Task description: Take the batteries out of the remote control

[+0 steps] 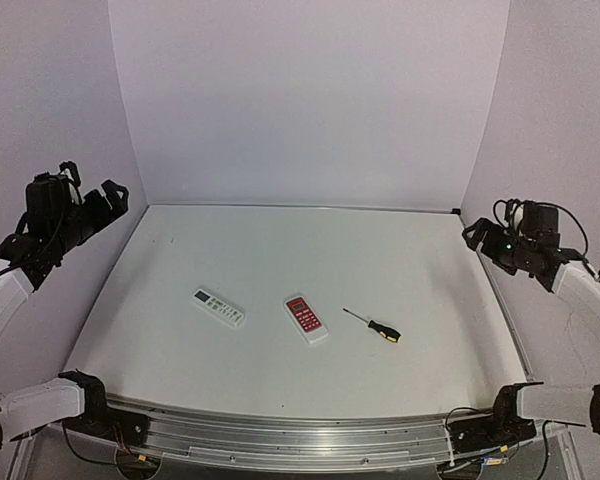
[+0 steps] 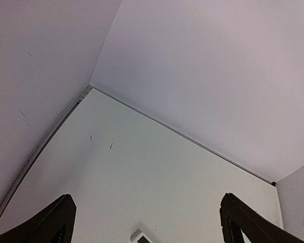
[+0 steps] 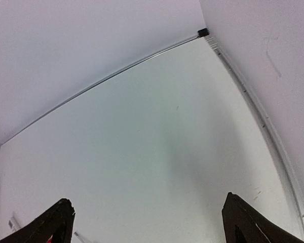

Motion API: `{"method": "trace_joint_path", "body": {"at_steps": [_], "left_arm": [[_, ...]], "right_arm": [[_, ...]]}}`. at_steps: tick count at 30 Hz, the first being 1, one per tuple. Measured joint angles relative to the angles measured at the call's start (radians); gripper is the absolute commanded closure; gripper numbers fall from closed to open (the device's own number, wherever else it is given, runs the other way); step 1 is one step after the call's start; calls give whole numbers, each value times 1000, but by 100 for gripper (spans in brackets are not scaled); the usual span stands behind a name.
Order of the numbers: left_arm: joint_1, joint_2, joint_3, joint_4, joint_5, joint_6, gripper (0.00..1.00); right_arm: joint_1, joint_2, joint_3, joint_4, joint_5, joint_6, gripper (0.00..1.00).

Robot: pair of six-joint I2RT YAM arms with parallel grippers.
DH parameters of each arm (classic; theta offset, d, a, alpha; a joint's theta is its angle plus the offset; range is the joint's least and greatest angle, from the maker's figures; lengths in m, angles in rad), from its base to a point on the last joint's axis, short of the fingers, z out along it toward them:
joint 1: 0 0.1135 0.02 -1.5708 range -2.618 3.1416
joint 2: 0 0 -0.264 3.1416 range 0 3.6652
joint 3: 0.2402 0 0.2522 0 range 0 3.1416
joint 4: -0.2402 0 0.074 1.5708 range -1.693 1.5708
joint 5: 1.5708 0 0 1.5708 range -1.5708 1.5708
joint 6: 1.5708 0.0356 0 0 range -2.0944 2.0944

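The remote control (image 1: 306, 318) lies red face up near the middle of the table, its back hidden. No batteries show. My left gripper (image 1: 110, 200) is raised at the far left edge of the table, well away from the remote control. In the left wrist view it (image 2: 147, 198) is open and empty. My right gripper (image 1: 477, 237) is raised at the far right edge of the table. In the right wrist view it (image 3: 147, 198) is open and empty.
A slim white remote (image 1: 218, 307) lies left of the red one; a white corner (image 2: 141, 237) shows at the bottom of the left wrist view. A screwdriver (image 1: 372, 326) with a black and yellow handle lies to the right. White walls enclose the table on three sides.
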Motion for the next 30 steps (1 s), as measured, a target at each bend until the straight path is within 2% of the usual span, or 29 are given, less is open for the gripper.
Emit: {"method": "trace_joint_path", "body": {"at_steps": [4, 6, 11, 16, 18, 22, 25, 27, 30], "left_arm": [[0, 0, -11, -24, -6, -7, 0], [0, 0, -26, -24, -6, -17, 0], [0, 1, -59, -39, -8, -29, 0], [0, 5, -70, -51, -8, -53, 0], [0, 2, -83, -50, -7, -65, 0], [0, -1, -124, -52, -5, -77, 0], [0, 0, -141, -68, -3, -83, 0], [0, 0, -147, -74, 0, -92, 0], [0, 1, -156, -74, 4, -100, 0]], "right_arm": [[26, -16, -12, -42, -208, 67, 2], [116, 6, -5, -60, -247, 77, 2], [511, 177, 106, -134, -193, 20, 2], [791, 483, 282, -150, 6, -75, 2], [864, 613, 359, -153, 67, -110, 2], [958, 843, 501, -157, 160, -170, 2], [986, 943, 560, -160, 201, -191, 4], [993, 980, 582, -163, 229, -201, 8], [995, 1007, 591, -164, 266, -209, 21]]}}
